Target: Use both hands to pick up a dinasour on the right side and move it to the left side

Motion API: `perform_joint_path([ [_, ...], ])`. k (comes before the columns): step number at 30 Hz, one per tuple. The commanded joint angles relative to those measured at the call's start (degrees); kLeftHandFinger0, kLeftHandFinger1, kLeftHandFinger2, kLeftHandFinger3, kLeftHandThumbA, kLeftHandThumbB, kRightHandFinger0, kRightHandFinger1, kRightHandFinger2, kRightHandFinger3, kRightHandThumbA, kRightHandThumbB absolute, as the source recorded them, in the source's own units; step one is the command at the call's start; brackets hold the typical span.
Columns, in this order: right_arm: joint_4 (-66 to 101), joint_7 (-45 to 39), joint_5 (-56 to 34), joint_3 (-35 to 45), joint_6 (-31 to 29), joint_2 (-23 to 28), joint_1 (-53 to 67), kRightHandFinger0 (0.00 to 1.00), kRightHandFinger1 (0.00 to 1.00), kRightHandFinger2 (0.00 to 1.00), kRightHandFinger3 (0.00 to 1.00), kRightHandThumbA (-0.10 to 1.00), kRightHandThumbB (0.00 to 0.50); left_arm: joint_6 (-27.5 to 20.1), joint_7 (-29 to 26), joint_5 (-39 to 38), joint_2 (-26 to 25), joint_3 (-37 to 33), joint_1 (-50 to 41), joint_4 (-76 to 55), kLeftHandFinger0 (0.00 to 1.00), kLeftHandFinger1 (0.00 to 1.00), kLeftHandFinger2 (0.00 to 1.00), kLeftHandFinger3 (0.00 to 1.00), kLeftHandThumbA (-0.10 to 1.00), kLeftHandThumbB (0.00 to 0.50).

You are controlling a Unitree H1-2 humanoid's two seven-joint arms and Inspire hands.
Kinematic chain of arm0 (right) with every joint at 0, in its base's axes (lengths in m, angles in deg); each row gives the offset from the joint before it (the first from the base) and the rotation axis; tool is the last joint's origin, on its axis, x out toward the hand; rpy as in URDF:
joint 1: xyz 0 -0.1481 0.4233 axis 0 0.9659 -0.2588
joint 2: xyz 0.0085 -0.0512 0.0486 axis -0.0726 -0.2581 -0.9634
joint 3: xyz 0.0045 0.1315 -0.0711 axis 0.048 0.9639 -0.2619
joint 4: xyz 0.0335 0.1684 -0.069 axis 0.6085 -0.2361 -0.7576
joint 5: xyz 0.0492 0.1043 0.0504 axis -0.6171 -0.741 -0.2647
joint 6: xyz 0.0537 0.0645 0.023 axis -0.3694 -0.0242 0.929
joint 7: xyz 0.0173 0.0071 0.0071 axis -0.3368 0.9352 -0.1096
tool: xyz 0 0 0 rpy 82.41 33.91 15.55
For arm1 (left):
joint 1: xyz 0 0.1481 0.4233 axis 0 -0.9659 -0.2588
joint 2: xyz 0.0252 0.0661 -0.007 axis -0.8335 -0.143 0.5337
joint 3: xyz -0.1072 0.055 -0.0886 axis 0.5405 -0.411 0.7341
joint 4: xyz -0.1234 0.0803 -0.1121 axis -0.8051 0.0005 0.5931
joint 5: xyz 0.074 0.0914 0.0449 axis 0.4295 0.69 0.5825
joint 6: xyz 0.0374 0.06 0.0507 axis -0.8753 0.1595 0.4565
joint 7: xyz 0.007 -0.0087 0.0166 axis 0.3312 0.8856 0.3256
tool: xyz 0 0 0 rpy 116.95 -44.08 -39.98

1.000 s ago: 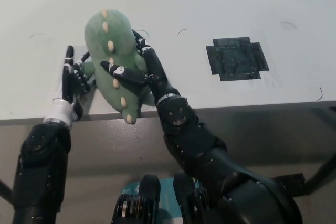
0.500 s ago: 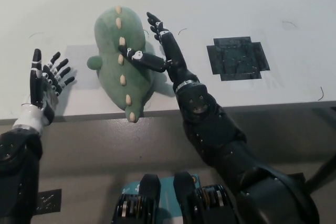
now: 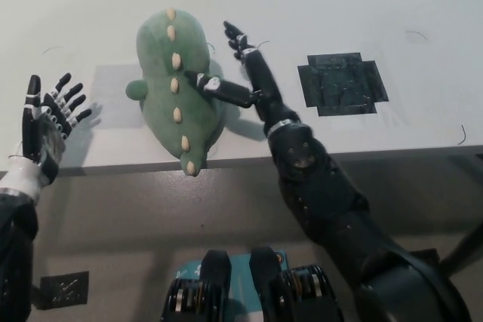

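White tabletop [image 3: 339, 5] fills most of the view, w/ its near edge running left to right across the middle and grey floor below it. Green plush dinosaur [image 3: 177, 84] lies on the table's left part, back up, row of pale spikes down its spine, tail end poking just over the near edge. One stubby green limb sticks out on its left side.

Right hand [image 3: 240, 73], black, is above the table just right of the dinosaur, fingers spread wide & holding nothing. Long fingers point toward the far side; the thumb reaches left and looks to be touching the dinosaur's right flank at abt mid-body, though can't say for sure it's real contact. Black right arm runs down to the bottom right.

Left hand [image 3: 44, 122] sits at the far left, near the table edge, well apart from the dinosaur. Palm is up-ish, fingers fanned wide, empty.

Dark square patch [image 3: 341, 83], tape-like, is stuck on the table right of the right hand. Smaller dark patch [image 3: 63, 289] on the floor at lower left.
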Motion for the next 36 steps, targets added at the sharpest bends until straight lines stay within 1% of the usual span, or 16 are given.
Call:
perform_joint_path([
  [1,9.0,-2.4,0.3,0.4,-1.5,2.7,2.8,1.0,1.0,1.0,1.0,1.0,0.238,-2.5,0.0,-1.0,-1.7,1.6,-1.2,-4.4,1.0,1.0,1.0,1.0,1.0,0.389],
  [2,14.4,-3.3,0.1,0.5,0.3,3.9,6.2,1.0,1.0,1.0,1.0,1.0,0.248,-2.3,-0.4,-0.9,-1.3,1.9,-3.1,-6.1,1.0,1.0,1.0,1.0,1.0,0.367],
  [4,17.3,-3.9,-0.3,0.6,1.5,4.4,8.0,1.0,1.0,1.0,1.0,1.0,0.259,-2.2,-0.8,-0.9,-0.9,2.0,-3.9,-7.0,1.0,1.0,1.0,1.0,1.0,0.381],
  [6,22.0,-5.8,-1.5,1.0,2.0,6.4,11.3,1.0,1.0,1.0,1.0,1.0,0.262,-2.3,-0.7,-1.4,-0.1,2.1,-5.4,-8.4,1.0,1.0,1.0,1.0,1.0,0.361],
  [8,24.6,-6.7,-1.9,0.9,2.3,7.4,13.0,1.0,1.0,1.0,1.0,1.0,0.249,-2.2,-0.9,-1.4,0.3,2.1,-6.5,-9.4,1.0,1.0,1.0,1.0,1.0,0.367],
  [10,29.1,-9.0,-6.0,2.4,3.0,8.1,16.2,1.0,1.0,1.0,1.0,1.0,0.209,-2.7,-1.0,-1.7,1.2,2.2,-8.4,-10.8,1.0,1.0,1.0,1.0,1.0,0.36],
  [12,31.6,-10.2,-7.7,3.0,4.3,8.5,17.6,1.0,1.0,1.0,1.0,1.0,0.201,-3.0,-1.4,-1.7,2.2,2.2,-9.3,-11.5,1.0,1.0,1.0,1.0,1.0,0.353],
  [15,37.1,-12.7,-12.5,4.9,6.9,9.1,21.6,1.0,1.0,1.0,1.0,1.0,0.221,-3.2,-1.9,-1.9,4.2,2.4,-11.6,-13.5,1.0,1.0,1.0,1.0,1.0,0.37],
  [17,39.5,-13.4,-13.2,5.6,7.4,10.0,23.5,1.0,1.0,1.0,1.0,1.0,0.242,-4.5,-1.9,-1.5,5.3,2.5,-12.7,-14.3,1.0,1.0,1.0,1.0,1.0,0.339],
  [20,41.1,-13.9,-12.7,6.2,7.2,11.6,25.0,1.0,1.0,1.0,1.0,1.0,0.24,-4.7,-2.1,-1.1,6.3,2.5,-13.2,-15.0,1.0,1.0,1.0,1.0,1.0,0.345],
  [22,42.5,-15.2,-12.4,6.8,4.6,14.4,28.4,1.0,1.0,1.0,1.0,1.0,0.196,-5.0,-1.9,-1.6,7.0,2.6,-14.1,-16.3,1.0,1.0,1.0,1.0,1.0,0.347],
  [26,42.3,-16.1,-12.1,7.6,0.5,17.1,31.5,1.0,1.0,1.0,1.0,1.0,0.161,-5.4,-1.4,-2.0,7.7,2.4,-15.3,-16.6,1.0,1.0,1.0,1.0,1.0,0.375],
  [29,42.7,-16.7,-12.4,8.3,-0.7,19.0,34.5,1.0,1.0,1.0,1.0,1.0,0.174,-6.7,-0.8,-1.9,8.9,1.7,-17.3,-17.4,1.0,1.0,1.0,1.0,1.0,0.38],
  [32,44.1,-17.3,-12.3,8.3,-0.4,19.8,36.0,1.0,1.0,1.0,1.0,1.0,0.186,-7.4,-1.0,-1.2,10.0,0.9,-19.1,-17.9,1.0,1.0,1.0,1.0,1.0,0.365],
  [34,44.8,-17.6,-11.9,8.2,0.0,20.5,37.0,1.0,1.0,1.0,1.0,1.0,0.244,-8.2,-0.6,-0.9,10.5,0.4,-19.9,-17.9,1.0,1.0,1.0,1.0,1.0,0.361],
  [36,45.1,-18.5,-12.6,8.5,-0.6,21.3,38.2,1.0,1.0,1.0,1.0,1.0,0.268,-9.4,-1.0,0.5,11.5,-0.7,-20.7,-17.9,1.0,1.0,1.0,1.0,1.0,0.355],
])
